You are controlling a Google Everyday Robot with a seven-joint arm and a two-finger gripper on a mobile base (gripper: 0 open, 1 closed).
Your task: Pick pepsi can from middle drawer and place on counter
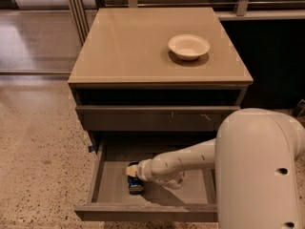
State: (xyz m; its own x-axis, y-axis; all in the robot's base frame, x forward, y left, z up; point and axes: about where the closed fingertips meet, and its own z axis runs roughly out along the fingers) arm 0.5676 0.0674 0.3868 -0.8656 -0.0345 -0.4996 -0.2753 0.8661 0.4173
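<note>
The pepsi can (135,184), small and dark blue with a silver end, sits on the grey floor of the open middle drawer (190,194), left of centre. My gripper (133,172) reaches into the drawer from the right on a white arm (186,161). It is right at the can, over its upper end. The counter (128,46) is the glossy tan top of the cabinet, above the drawers.
A cream bowl (188,46) stands on the counter at the right. A shut drawer front with pale scratch marks (157,117) sits above the open drawer. My white body (262,171) fills the lower right. Speckled floor (38,161) lies to the left.
</note>
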